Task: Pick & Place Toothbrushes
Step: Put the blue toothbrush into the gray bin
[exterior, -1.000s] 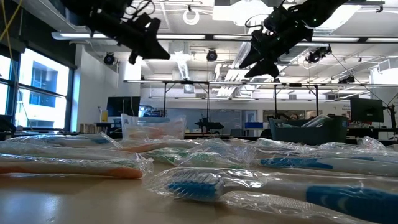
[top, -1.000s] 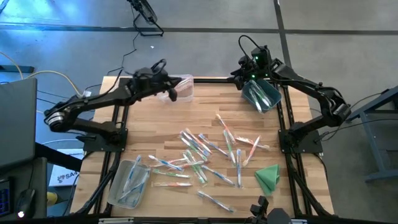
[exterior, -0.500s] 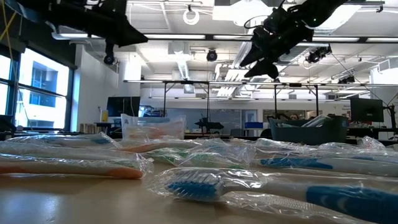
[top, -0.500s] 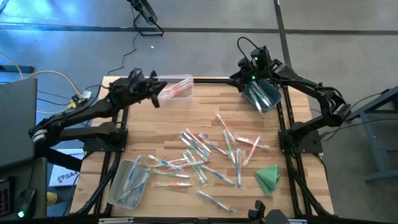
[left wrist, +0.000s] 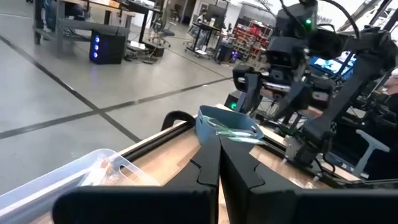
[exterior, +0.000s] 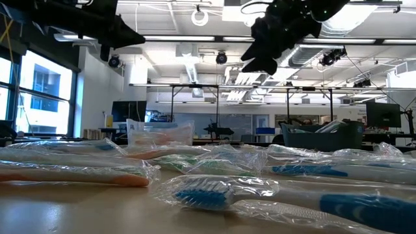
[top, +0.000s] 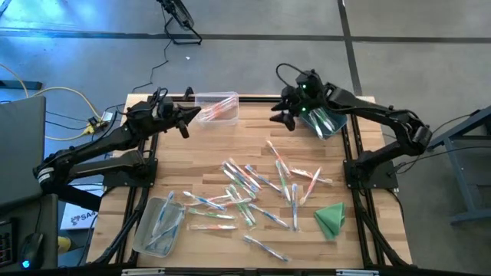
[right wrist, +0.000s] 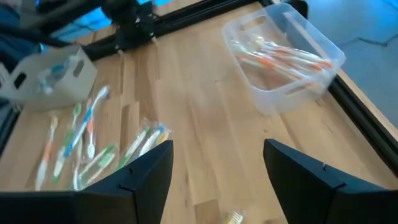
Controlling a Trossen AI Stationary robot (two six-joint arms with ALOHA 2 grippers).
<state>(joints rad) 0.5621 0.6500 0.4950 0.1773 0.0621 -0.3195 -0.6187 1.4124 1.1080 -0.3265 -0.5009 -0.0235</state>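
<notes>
3 bins stood on the worktop (top: 207,146): a clear bin (top: 217,106) with orange toothbrushes (top: 221,112), a blue bin (top: 325,121), a grey bin (top: 158,225). Roughly 20 wrapped loose toothbrushes (top: 249,188) lay mid-worktop beside 1 green cloth (top: 330,218). The left tool (top: 186,123) was pressed together, the right tool (top: 281,120) spread, both empty.

Toothbrushes (top: 253,188) scattered mid-table (top: 207,146), bins (top: 217,107) at three corners

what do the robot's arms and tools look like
Both arms are black, slim, jointed links on black bases at the table's left and right sides. The right tool has two flat, dark, angular fingers, a green light on its wrist and a looping black cable. The left tool has matching black fingers.
</notes>
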